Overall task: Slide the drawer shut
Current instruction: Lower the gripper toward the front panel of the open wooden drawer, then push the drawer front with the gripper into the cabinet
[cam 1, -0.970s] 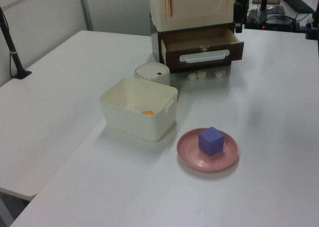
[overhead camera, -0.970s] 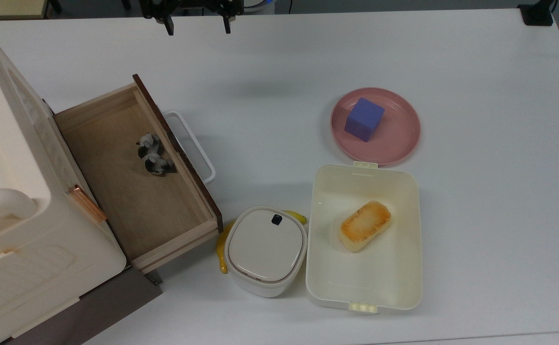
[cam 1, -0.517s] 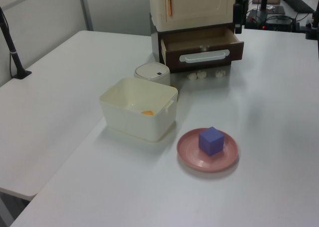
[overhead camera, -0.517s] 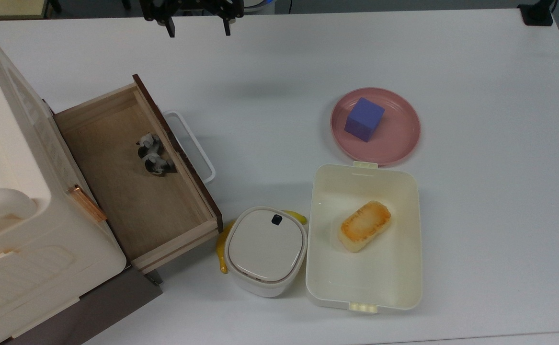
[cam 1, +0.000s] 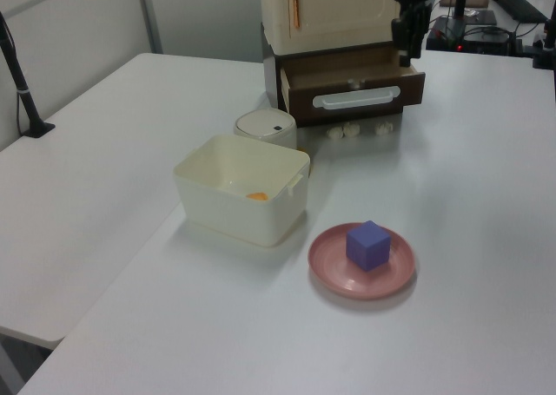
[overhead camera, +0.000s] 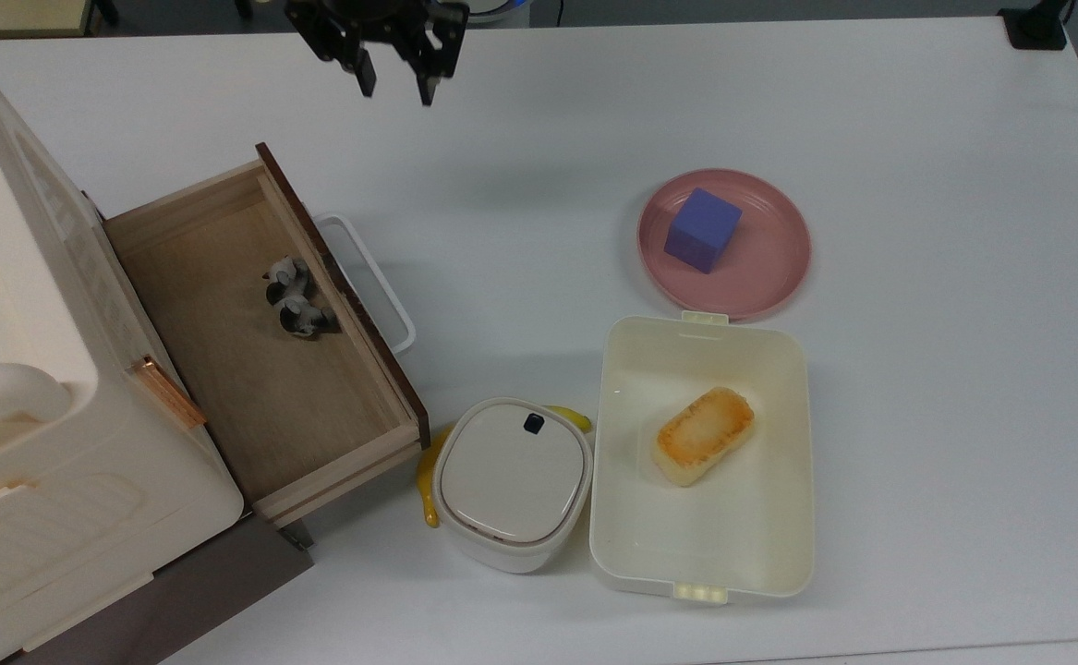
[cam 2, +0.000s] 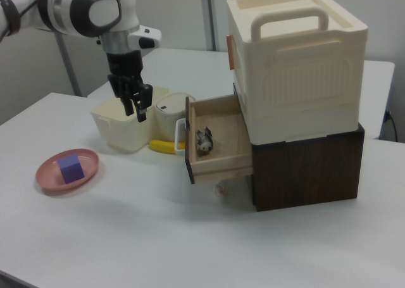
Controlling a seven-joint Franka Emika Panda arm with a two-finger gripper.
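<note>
The drawer (overhead camera: 252, 369) stands pulled out of the dark cabinet: a light-wood box with a dark brown front panel (overhead camera: 340, 291) and a white loop handle (overhead camera: 370, 282). A small grey-white object (overhead camera: 291, 297) lies inside it. In the left view the drawer (cam 1: 352, 75) faces the table with its handle (cam 1: 356, 98) in front. My gripper (overhead camera: 396, 88) hangs open and empty above the table, beyond the drawer's far corner in the top view. In the right view the gripper (cam 2: 138, 109) is left of the drawer (cam 2: 218, 145), apart from it.
A cream storage box (overhead camera: 3, 388) sits on the cabinet. By the drawer front stand a white lidded container (overhead camera: 511, 480) and a banana (overhead camera: 426, 485). A cream tray (overhead camera: 783, 517) holds a toasted piece (overhead camera: 705, 434). A pink plate (overhead camera: 769, 268) carries a purple cube (overhead camera: 703, 229).
My gripper has come down the top view, nearer the drawer's far corner, and its fingertips look closer together than before. The drawer has not moved.
</note>
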